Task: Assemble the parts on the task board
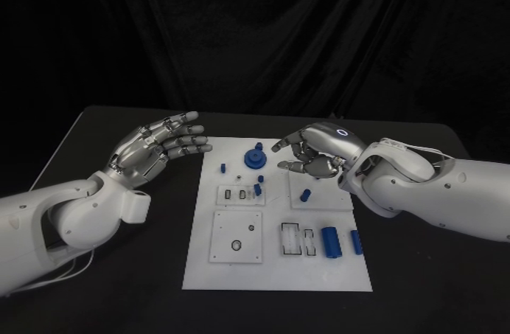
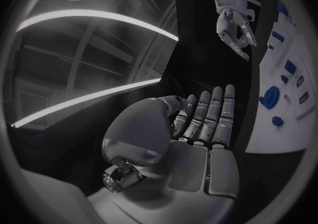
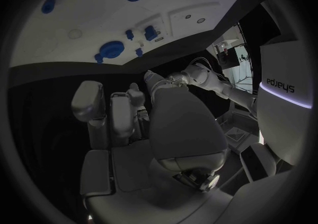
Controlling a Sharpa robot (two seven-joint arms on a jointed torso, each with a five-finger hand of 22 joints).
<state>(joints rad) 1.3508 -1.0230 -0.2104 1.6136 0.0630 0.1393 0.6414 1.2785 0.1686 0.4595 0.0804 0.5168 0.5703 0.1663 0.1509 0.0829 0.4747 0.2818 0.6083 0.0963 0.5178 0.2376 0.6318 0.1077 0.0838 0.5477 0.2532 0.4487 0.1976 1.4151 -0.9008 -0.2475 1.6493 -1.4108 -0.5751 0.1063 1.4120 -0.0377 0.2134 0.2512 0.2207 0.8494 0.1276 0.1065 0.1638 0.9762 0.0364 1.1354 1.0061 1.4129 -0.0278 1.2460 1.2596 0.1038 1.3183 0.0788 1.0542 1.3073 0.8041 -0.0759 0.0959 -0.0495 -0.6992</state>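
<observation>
White rectangular task board (image 1: 278, 275) lay mid-table on the black table (image 1: 425, 275). From the head view: round blue gear-like part (image 1: 254, 158) stood near the board's far edge; two blue cylinders (image 1: 331, 241) lay side by side near its right edge; small blue pegs (image 1: 305, 195) were scattered between.

Silver left hand (image 1: 161, 144) was raised off the board's left side, fingers spread, holding nothing; the left wrist view showed its bare palm (image 2: 199, 155).

Silver right hand (image 1: 315, 151) hovered over the board's far right corner, fingers curled; the right wrist view showed its fingers (image 3: 122, 118) apart and nothing in them.
</observation>
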